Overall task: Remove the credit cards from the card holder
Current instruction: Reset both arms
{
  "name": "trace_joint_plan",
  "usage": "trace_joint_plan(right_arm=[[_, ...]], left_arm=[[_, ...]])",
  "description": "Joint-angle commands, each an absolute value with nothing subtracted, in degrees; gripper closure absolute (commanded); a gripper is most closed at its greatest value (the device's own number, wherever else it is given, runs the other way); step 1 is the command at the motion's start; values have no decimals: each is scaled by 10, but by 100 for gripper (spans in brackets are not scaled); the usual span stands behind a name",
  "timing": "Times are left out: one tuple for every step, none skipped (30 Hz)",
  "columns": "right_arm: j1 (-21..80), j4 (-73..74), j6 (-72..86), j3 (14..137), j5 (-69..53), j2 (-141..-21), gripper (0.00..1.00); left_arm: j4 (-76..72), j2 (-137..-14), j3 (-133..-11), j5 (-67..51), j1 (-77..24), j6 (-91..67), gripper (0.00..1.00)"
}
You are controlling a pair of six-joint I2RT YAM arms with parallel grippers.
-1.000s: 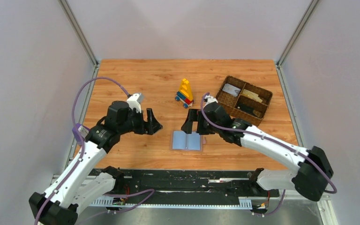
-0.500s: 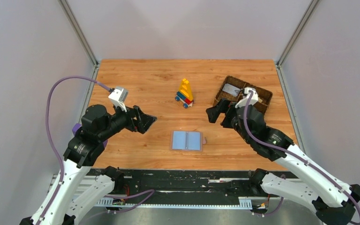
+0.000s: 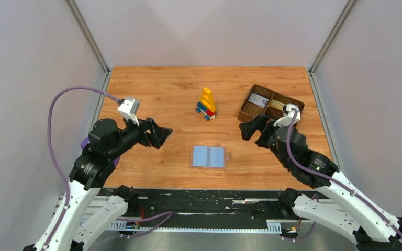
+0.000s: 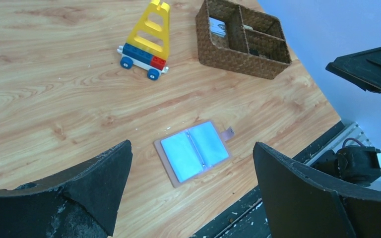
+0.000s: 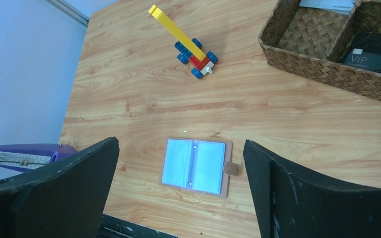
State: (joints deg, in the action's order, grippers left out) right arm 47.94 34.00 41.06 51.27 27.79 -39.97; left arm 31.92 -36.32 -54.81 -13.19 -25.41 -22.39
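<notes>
- The card holder (image 3: 209,156) lies opened flat on the tabletop (image 3: 162,94), near its front edge and between the two arms.
- Its two light-blue panels face up. A small pinkish tab (image 5: 232,168) sticks out from the edge that faces the right arm.
- Neither arm is touching the card holder.
- The left arm (image 3: 91,162) reaches in from the left. Its jaws are spread wide and hold nothing, hanging above bare wood to the left of the card holder.
- In the left wrist view its two black fingers (image 4: 99,178) frame the card holder, with clear space on either side.
- The right arm (image 3: 314,164) reaches in from the right. Its jaws are also fully apart and empty, raised between the card holder and the woven basket (image 3: 247,107).
- The credit cards are in the basket, which stands at the back right of the tabletop, well apart from the card holder.
- A greyish-white card (image 3: 259,100) lies in the left compartment.
- A tan-gold card (image 3: 275,104) shows in a compartment beside it, partly hidden by the right wrist.
- A black card (image 5: 377,59) printed "VIP" lies in another compartment, seen clearly only in the right wrist view.
- A toy block vehicle (image 3: 206,103) with a yellow ladder, blue and red blocks and blue wheels stands behind the card holder, left of the basket.
</notes>
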Motion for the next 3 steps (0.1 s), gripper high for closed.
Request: trace_joint_plan(right_arm=[[481, 335, 414, 513, 289, -400, 0], [481, 335, 413, 514, 289, -402, 0], [481, 335, 413, 514, 288, -402, 0]], left_arm=[[300, -364, -545, -124, -251, -215, 0], [299, -365, -545, -125, -251, -215, 0], [298, -366, -544, -126, -251, -216, 0]])
